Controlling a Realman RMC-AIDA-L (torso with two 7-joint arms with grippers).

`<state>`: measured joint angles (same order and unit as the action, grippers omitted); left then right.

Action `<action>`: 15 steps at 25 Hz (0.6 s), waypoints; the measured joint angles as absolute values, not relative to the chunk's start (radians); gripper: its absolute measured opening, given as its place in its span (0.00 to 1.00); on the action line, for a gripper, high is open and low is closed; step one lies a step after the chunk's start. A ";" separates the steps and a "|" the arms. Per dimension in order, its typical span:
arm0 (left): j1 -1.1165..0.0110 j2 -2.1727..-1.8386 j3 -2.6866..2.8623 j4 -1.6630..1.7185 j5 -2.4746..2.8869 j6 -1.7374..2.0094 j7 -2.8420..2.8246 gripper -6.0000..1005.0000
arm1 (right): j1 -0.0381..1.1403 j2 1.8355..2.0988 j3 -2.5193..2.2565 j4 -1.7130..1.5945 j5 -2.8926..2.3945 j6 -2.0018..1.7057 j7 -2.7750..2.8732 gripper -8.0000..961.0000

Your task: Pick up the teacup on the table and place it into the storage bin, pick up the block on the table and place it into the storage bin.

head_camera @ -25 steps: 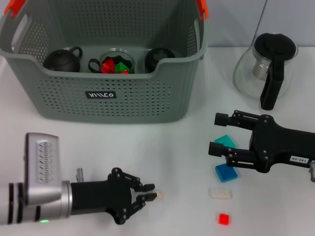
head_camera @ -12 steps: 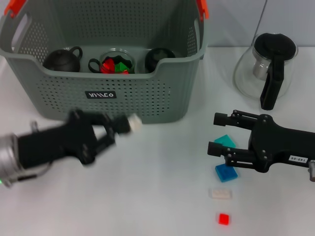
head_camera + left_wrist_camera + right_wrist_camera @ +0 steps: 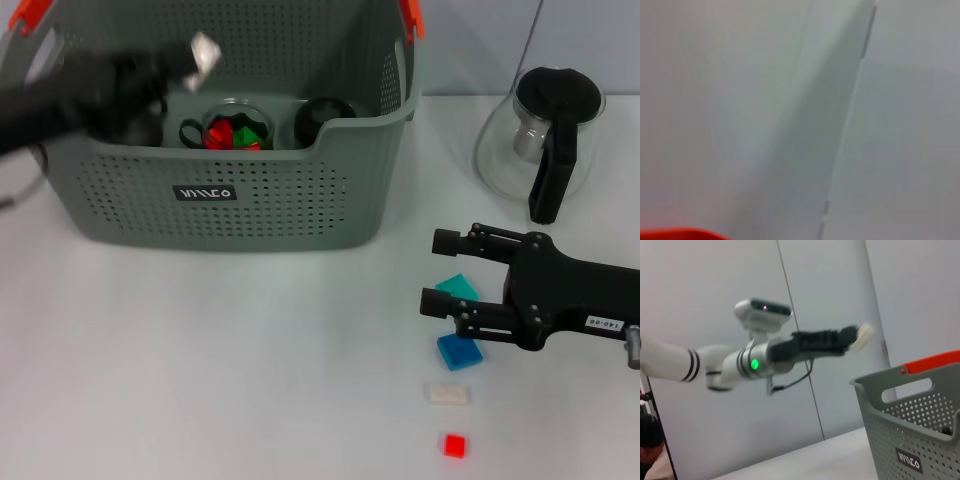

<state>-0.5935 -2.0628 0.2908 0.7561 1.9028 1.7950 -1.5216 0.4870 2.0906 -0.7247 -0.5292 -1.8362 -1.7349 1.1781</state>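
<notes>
The storage bin [image 3: 215,205], a grey perforated basket, stands at the back left and also shows in the right wrist view [image 3: 920,440]. My left gripper [image 3: 188,60] is raised over the bin's left half, shut on a small whitish block [image 3: 206,48]; the right wrist view shows this gripper [image 3: 852,338] and block [image 3: 864,335] high above the bin. Inside the bin are a dark teacup [image 3: 325,118], another dark object and a glass cup [image 3: 238,128] with red and green blocks. My right gripper [image 3: 440,272] is open, well above the table and a teal block [image 3: 458,286] on it.
A blue block [image 3: 460,351], a white block [image 3: 447,393] and a red block [image 3: 455,445] lie on the table at the front right. A glass teapot [image 3: 540,140] with a black handle stands at the back right. The bin's orange clip [image 3: 675,233] shows in the left wrist view.
My left gripper took the whitish block from the table at the front, lifted it and carried it back and left to above the bin. The right arm has not moved.
</notes>
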 joint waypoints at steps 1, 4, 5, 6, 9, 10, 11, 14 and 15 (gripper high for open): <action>-0.611 -2.055 0.301 0.787 1.905 1.772 -1.555 0.12 | 0.488 2.091 -0.725 -0.529 -1.835 -1.735 1.178 0.84; -0.657 -2.024 0.366 0.837 1.914 1.700 -1.635 0.12 | 0.489 2.091 -0.726 -0.529 -1.835 -1.735 1.178 0.84; -0.672 -2.013 0.414 0.854 1.923 1.661 -1.663 0.13 | 0.490 2.091 -0.726 -0.529 -1.835 -1.735 1.178 0.84; -0.685 -2.005 0.458 0.871 1.939 1.628 -1.684 0.13 | 0.490 2.091 -0.726 -0.529 -1.835 -1.735 1.178 0.84; -0.711 -2.007 0.576 0.946 2.030 1.497 -1.741 0.13 | 0.491 2.091 -0.726 -0.529 -1.835 -1.735 1.178 0.84; -0.715 -2.016 0.620 0.972 2.072 1.438 -1.760 0.13 | 0.492 2.091 -0.726 -0.529 -1.835 -1.735 1.178 0.84; -0.718 -2.029 0.683 0.997 2.122 1.357 -1.784 0.13 | 0.492 2.092 -0.726 -0.529 -1.835 -1.735 1.178 0.84; -0.720 -2.041 0.765 1.009 2.179 1.277 -1.817 0.13 | 0.492 2.092 -0.726 -0.529 -1.834 -1.734 1.178 0.84; -0.720 -2.044 0.795 1.011 2.203 1.245 -1.834 0.13 | 0.492 2.092 -0.726 -0.529 -1.835 -1.734 1.178 0.84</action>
